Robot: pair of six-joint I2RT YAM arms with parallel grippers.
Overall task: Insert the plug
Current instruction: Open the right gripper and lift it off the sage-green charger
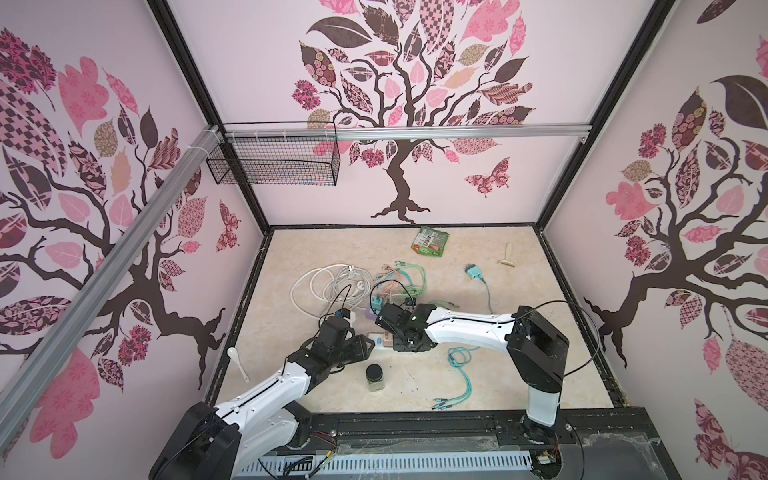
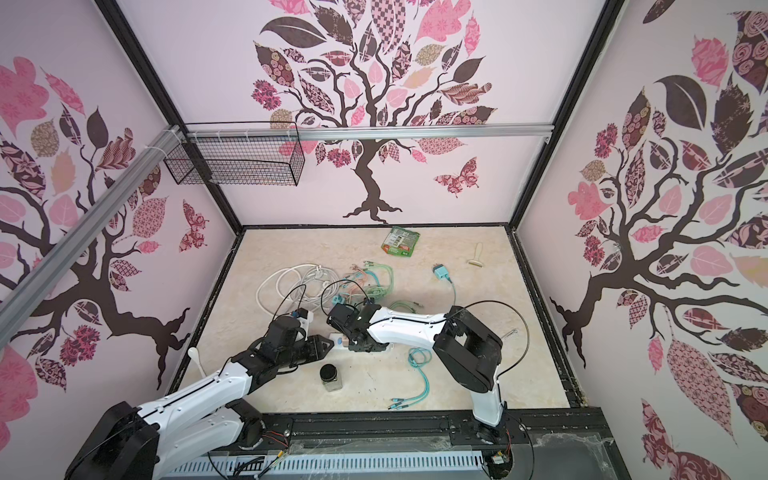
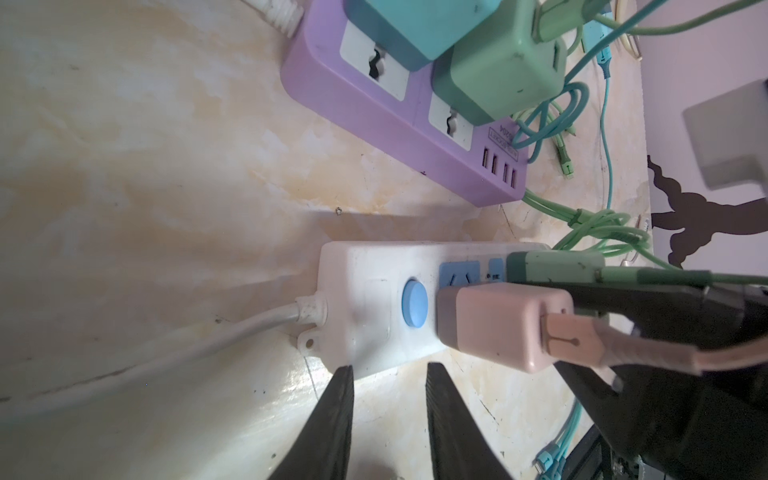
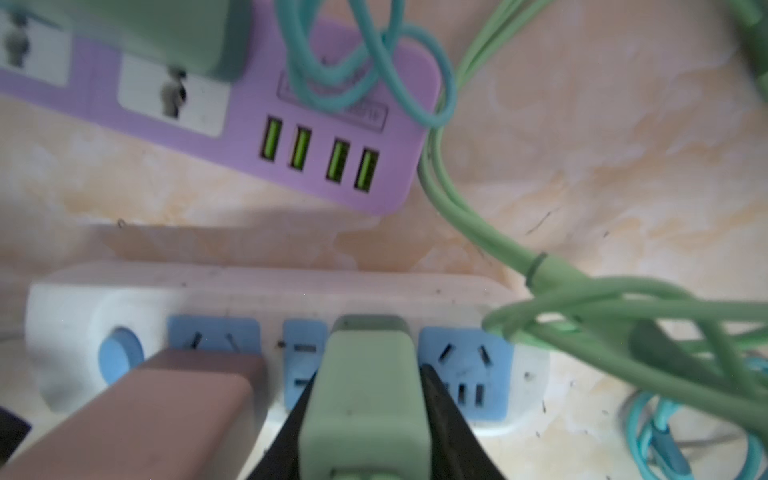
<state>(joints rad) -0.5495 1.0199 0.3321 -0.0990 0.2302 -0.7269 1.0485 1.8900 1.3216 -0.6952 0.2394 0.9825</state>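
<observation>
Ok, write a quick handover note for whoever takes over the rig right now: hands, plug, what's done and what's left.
Left hand: partly closed, tips at the white power strip edge.
Right hand: opening around the green plug, which stands in the strip's middle socket.
Pink plug: already in the neighbouring socket.
Done: green plug brought to the socket, apparently pushed in.
To do: confirm it sits flush, finish releasing, back away.

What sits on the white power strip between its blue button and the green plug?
A pink plug over a blue socket beside the green plug; both wrist views show it.
</observation>
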